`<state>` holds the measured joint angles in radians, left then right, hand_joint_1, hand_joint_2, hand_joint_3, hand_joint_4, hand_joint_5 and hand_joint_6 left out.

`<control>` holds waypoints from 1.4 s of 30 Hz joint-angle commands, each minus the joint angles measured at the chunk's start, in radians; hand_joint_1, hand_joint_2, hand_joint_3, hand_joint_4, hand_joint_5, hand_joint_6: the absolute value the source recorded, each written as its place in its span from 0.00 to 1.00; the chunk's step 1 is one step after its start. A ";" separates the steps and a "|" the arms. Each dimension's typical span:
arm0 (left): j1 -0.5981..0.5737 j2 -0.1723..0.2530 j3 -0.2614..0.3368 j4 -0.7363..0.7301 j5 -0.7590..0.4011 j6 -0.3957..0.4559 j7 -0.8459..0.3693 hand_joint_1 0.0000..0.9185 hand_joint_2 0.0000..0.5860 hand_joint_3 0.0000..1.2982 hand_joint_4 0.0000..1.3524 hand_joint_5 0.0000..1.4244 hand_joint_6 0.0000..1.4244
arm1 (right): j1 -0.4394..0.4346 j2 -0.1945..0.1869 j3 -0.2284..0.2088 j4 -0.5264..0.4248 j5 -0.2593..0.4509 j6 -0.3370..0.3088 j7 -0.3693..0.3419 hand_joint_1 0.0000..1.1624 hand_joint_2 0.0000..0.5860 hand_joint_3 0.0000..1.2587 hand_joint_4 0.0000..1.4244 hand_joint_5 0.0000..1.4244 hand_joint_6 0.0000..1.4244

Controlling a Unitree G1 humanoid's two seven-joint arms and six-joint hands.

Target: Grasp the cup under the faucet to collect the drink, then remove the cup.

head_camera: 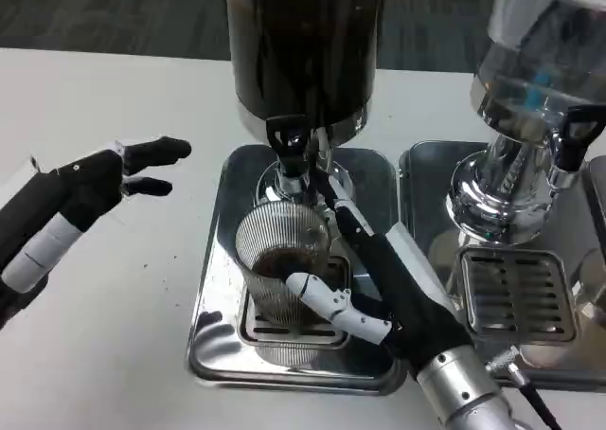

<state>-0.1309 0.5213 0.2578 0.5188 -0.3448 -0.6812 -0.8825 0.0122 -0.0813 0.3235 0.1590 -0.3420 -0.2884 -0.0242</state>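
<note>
The right hand (pixel 379 293) is open at the part-filled cup (pixel 281 274) under the faucet (pixel 290 151); the left hand (pixel 80 198) hovers apart. Tilting during removal risks spilling drink.

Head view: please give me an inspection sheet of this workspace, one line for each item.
Surface: white table, small dark specks near the tray.
Job's things: ribbed clear cup on the drip tray under the faucet of the dark drink dispenser; dark drink inside.
Clutter: second dispenser, clear tank, own tray.
Hands: right hand is open at the cup; left hand holds nothing, fingers apart.
Cables: thin black cable at the right wrist.
Surroundings: dark floor behind.
</note>
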 commanded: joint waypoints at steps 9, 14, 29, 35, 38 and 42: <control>0.035 0.011 0.005 0.003 0.012 -0.010 0.013 0.00 0.17 0.23 0.14 0.09 0.19 | -0.040 0.003 0.004 0.069 0.017 -0.027 0.019 0.34 0.40 0.00 0.00 0.00 0.00; 0.042 0.014 0.003 0.004 0.014 -0.010 0.010 0.00 0.17 0.24 0.14 0.09 0.20 | -0.058 -0.001 0.009 0.093 0.017 -0.035 0.035 0.34 0.39 0.00 0.00 0.00 0.00; 0.032 0.025 -0.002 0.016 0.016 -0.007 0.006 0.00 0.17 0.25 0.15 0.10 0.20 | -0.081 -0.012 0.022 0.119 0.000 -0.034 0.051 0.34 0.37 0.00 0.00 0.00 0.00; 0.028 0.029 -0.004 0.017 0.017 -0.003 0.006 0.00 0.17 0.25 0.16 0.10 0.20 | -0.078 -0.006 0.018 0.131 0.012 -0.046 0.052 0.37 0.36 0.00 0.00 0.00 0.00; 0.029 0.029 -0.004 0.020 0.018 -0.002 0.007 0.00 0.18 0.26 0.16 0.10 0.20 | -0.085 -0.014 0.019 0.143 0.018 -0.059 0.061 0.37 0.36 0.00 0.00 0.00 0.00; 0.028 0.030 -0.005 0.022 0.018 -0.001 0.007 0.00 0.18 0.26 0.17 0.10 0.20 | -0.089 -0.020 0.021 0.146 0.004 -0.060 0.055 0.39 0.34 0.00 0.00 0.00 0.00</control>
<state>-0.0946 0.5400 0.2570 0.5318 -0.3414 -0.6813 -0.8768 -0.0677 -0.0935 0.3388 0.2918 -0.3304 -0.3288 0.0235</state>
